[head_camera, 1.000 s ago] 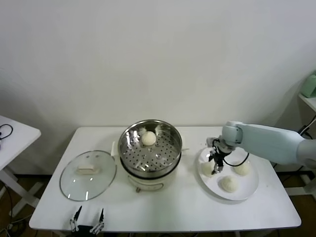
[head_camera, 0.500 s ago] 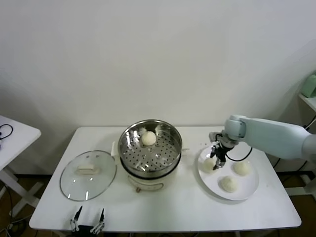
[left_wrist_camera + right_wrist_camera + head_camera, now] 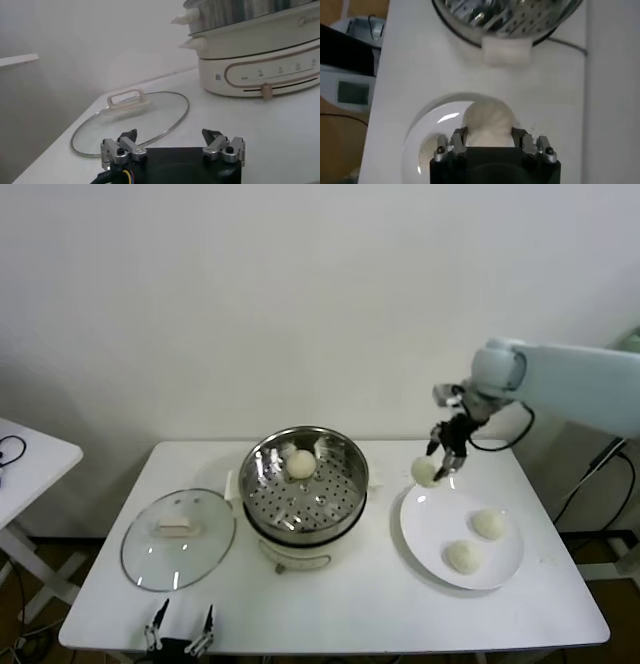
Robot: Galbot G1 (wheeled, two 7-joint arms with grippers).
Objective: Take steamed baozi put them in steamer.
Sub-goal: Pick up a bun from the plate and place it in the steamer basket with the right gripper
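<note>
My right gripper (image 3: 440,459) is shut on a cream-white baozi (image 3: 424,472) and holds it in the air above the far left rim of the white plate (image 3: 425,534). In the right wrist view the baozi (image 3: 489,122) sits between the fingers, over the plate (image 3: 415,145). Two more baozi (image 3: 489,524) (image 3: 463,557) lie on the plate. One baozi (image 3: 300,464) lies in the steel steamer (image 3: 262,489), which stands on its cream pot base (image 3: 300,556) left of the gripper. My left gripper (image 3: 179,631) is open and parked at the table's front edge.
The glass lid (image 3: 178,538) with a cream handle lies flat left of the steamer; it shows in the left wrist view (image 3: 131,115) too, with the pot base (image 3: 255,62) beyond. A second white table (image 3: 30,459) stands at far left.
My right gripper closed on a baozi on the plate and lifted it up and toward the back, off the plate. The left arm has not moved.
</note>
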